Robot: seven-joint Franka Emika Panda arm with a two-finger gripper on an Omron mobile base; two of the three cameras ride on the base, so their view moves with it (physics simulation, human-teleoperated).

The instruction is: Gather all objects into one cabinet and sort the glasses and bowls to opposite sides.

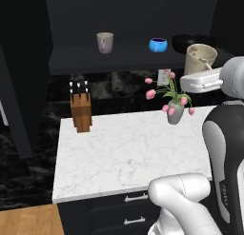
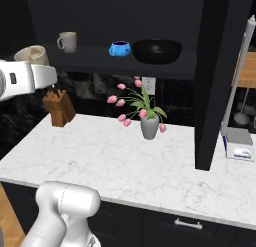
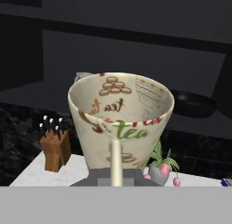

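Grey cup (image 1: 105, 42) stands at the left of the cabinet shelf (image 1: 128, 58), then the blue bowl (image 1: 158, 44) and the black bowl (image 2: 156, 51) to the right. Nearest on the right, the beige cup (image 1: 200, 59) is clamped upright in the jaws, level with the shelf and short of it; the grey cup's side lies leftward, so I judge the carry goes left.

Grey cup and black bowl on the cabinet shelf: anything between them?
Yes: the blue bowl sits between the grey cup and the black bowl, right beside the black bowl. Clearest in the right base view.
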